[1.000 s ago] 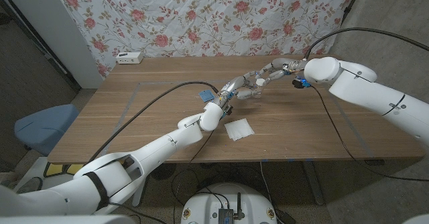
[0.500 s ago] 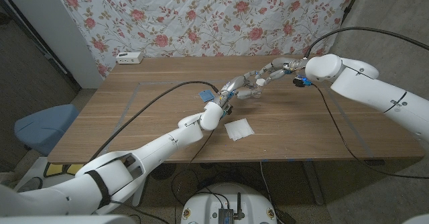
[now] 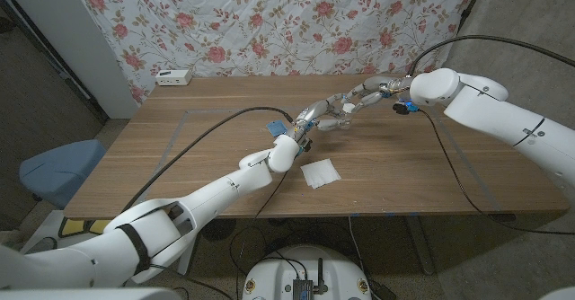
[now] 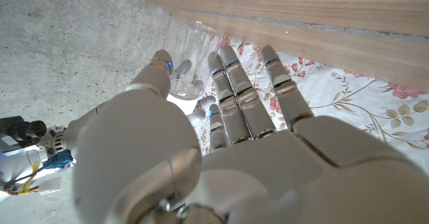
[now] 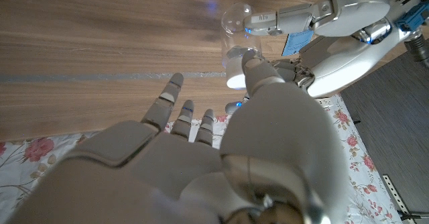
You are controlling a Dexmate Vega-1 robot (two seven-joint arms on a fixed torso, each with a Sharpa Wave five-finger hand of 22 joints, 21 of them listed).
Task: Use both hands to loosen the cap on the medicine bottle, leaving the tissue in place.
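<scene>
We see white glossy arm shells, black cables along both, blue tags nr wrists. Left hand [image 3: 316, 116] & right hand [image 3: 359, 96]: silver-grey segmented fingers, blue-lit tips.

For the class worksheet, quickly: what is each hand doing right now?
Left hand: holds the medicine bottle.
Right hand: fingers on the cap.

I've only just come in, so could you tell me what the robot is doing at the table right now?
Both arms meet over the far middle of the wooden table. The left robot hand holds a clear medicine bottle, and the right robot hand has its thumb on the white cap. A white tissue lies flat nearer the front edge, untouched.
</scene>
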